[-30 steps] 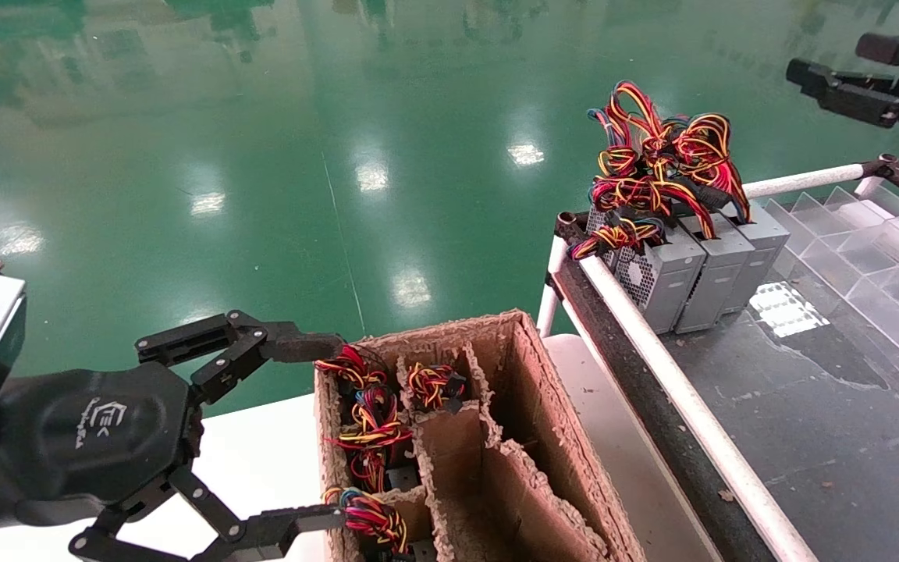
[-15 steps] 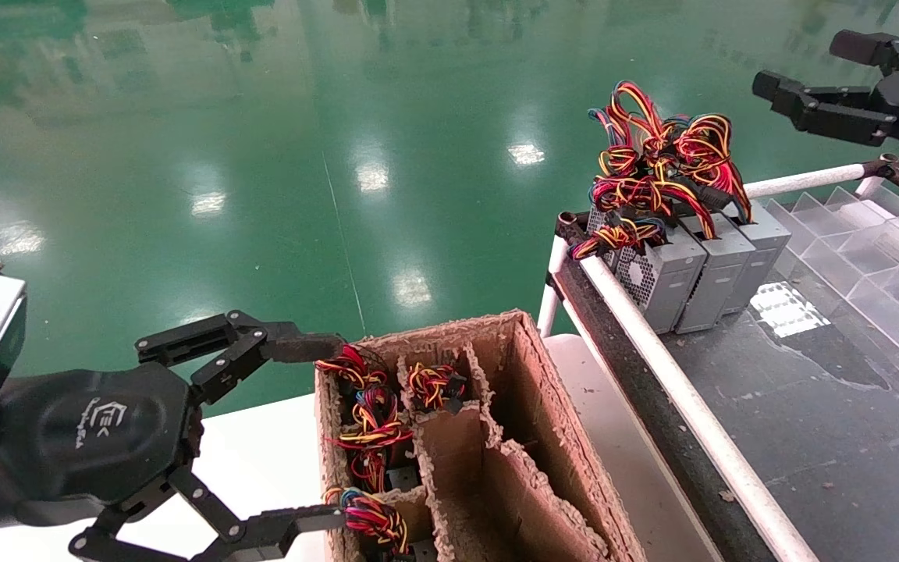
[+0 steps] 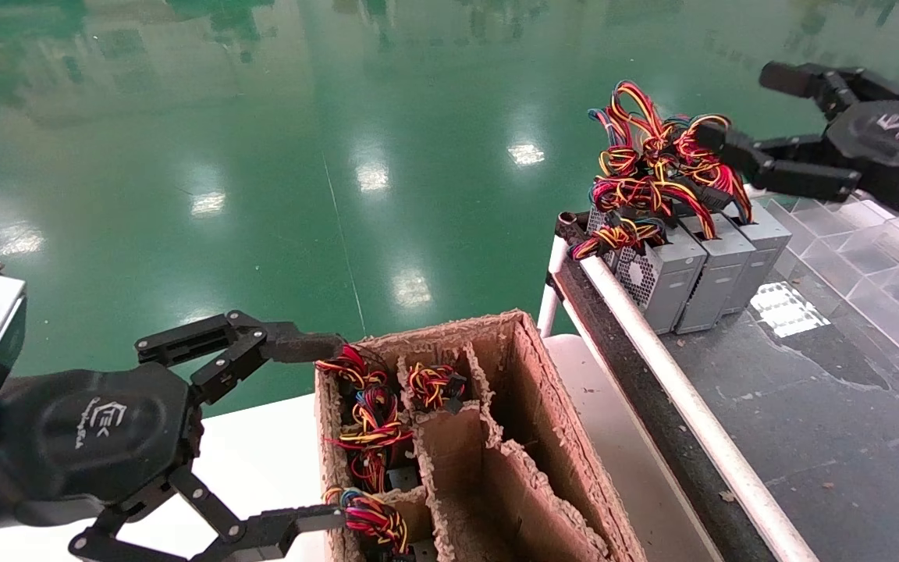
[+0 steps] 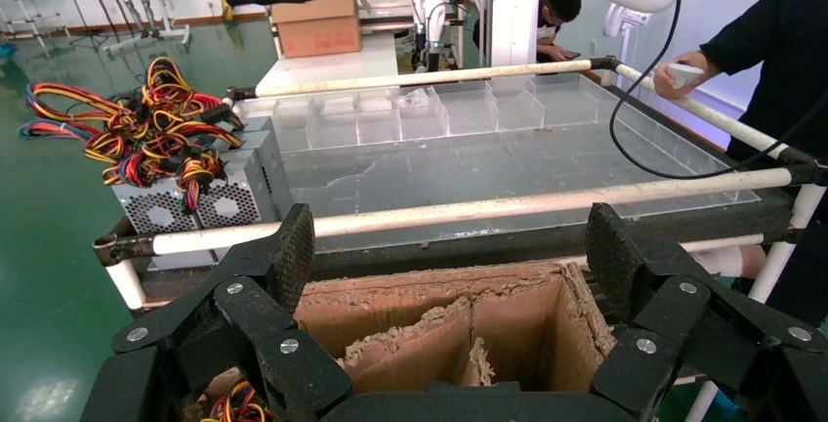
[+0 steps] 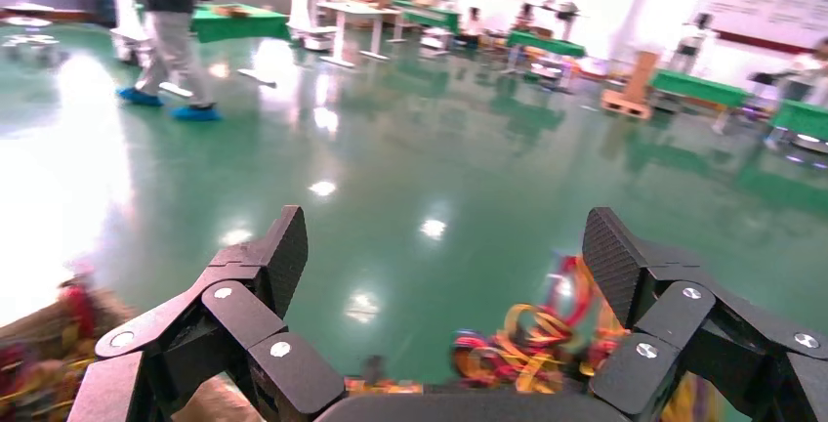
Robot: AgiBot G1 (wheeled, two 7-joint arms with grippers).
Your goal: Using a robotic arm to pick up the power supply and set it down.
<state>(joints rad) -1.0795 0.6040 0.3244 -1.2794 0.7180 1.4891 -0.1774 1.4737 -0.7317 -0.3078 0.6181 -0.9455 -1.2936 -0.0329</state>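
A dark workbench edged by a white rail fills the right of the head view, with clear plastic dividers along its far side. Below and to the left of it stands a brown cardboard carton with torn dividers, resting on a white surface; several of its left compartments hold bundles of red, yellow and black wires, while the compartments on its right show only bare cardboard. At the bench's far-left corner three grey metal boxes stand upright side by side, touching one another; the leftmost of them, the power supply, shows its perforated fan grille toward the rail, and a tangled wire bundle rises from the tops of the boxes. The right gripper hangs in the air above and just to the right of that bundle, its two black fingers spread wide, the lower fingertip close to the topmost wires; whether it touches them cannot be told, and it holds nothing. The left gripper sits low beside the carton's left wall, its fingers likewise spread apart, one tip at the far-left corner of the carton and the other near its front-left compartment, with nothing between them
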